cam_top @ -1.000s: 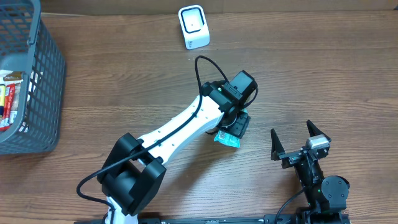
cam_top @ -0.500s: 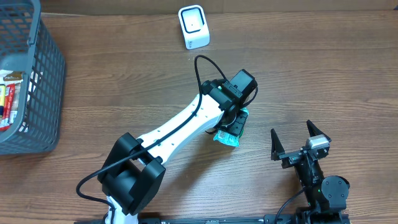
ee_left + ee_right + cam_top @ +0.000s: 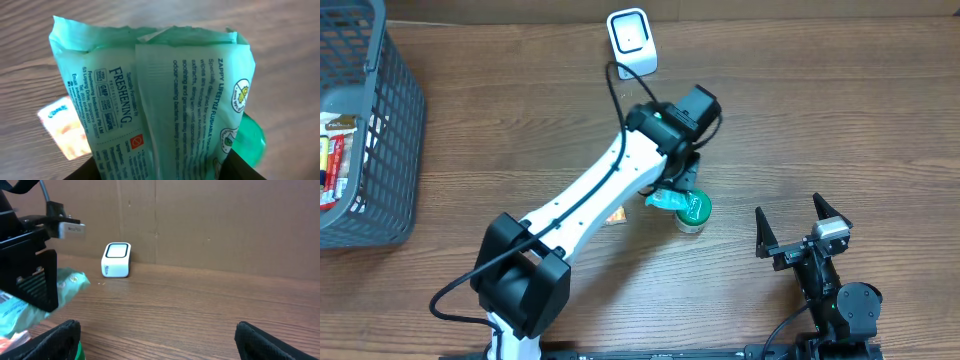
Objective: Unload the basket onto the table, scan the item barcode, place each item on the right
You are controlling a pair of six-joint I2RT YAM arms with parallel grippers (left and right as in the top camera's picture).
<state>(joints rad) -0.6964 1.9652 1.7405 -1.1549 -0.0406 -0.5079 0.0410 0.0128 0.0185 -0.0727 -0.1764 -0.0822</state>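
A pale green wipes packet (image 3: pixel 150 90) fills the left wrist view, printed side facing the camera, and my left gripper (image 3: pixel 165 170) is shut on its lower end. From overhead, the left gripper (image 3: pixel 675 178) holds the packet (image 3: pixel 663 200) off the table, below the white scanner (image 3: pixel 632 42). No barcode is readable on the face I see. The right wrist view has the packet (image 3: pixel 70 282) at far left and the scanner (image 3: pixel 116 260) standing by the back wall. My right gripper (image 3: pixel 793 222) rests open and empty at the front right.
A green round lid or can (image 3: pixel 693 210) and a small orange packet (image 3: pixel 615 215) lie on the wood under the left arm. A grey basket (image 3: pixel 380 130) with several items stands at the far left edge.
The left gripper closed on the packet, lifted it and moved it back and left toward the scanner. That uncovered the green round item and the orange packet. The right arm stayed still.
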